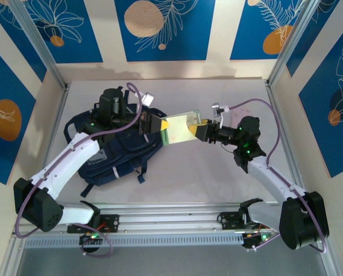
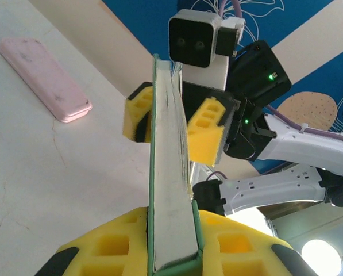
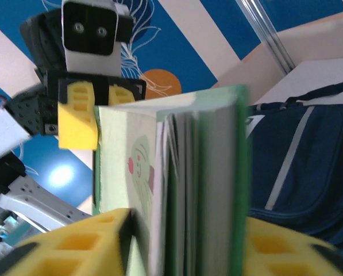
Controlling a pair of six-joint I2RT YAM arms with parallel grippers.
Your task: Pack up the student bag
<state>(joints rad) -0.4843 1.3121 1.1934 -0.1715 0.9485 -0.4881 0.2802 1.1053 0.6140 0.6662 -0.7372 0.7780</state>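
Left hand (image 1: 161, 123) clamps book (image 1: 181, 127), long axis left-right. Right hand (image 1: 202, 131) brackets the other end; I can't tell if it grips. Bag (image 1: 124, 154) lies lower left, nearest left hand.

This is a robotics lab cell, not a lived-in room: the left arm (image 1: 73, 158) and the right arm (image 1: 269, 178), white and jointed, are bolted to a slotted aluminium rail (image 1: 171, 221) at the near edge of a bare pale counter (image 1: 217, 184), and a boxy camera (image 2: 195, 40) rides on a wrist. Aluminium posts (image 1: 39, 43) frame the cell, and its walls (image 1: 160, 29) are printed backdrop panels (blue and cream stripes, white leaf outlines, orange discs)
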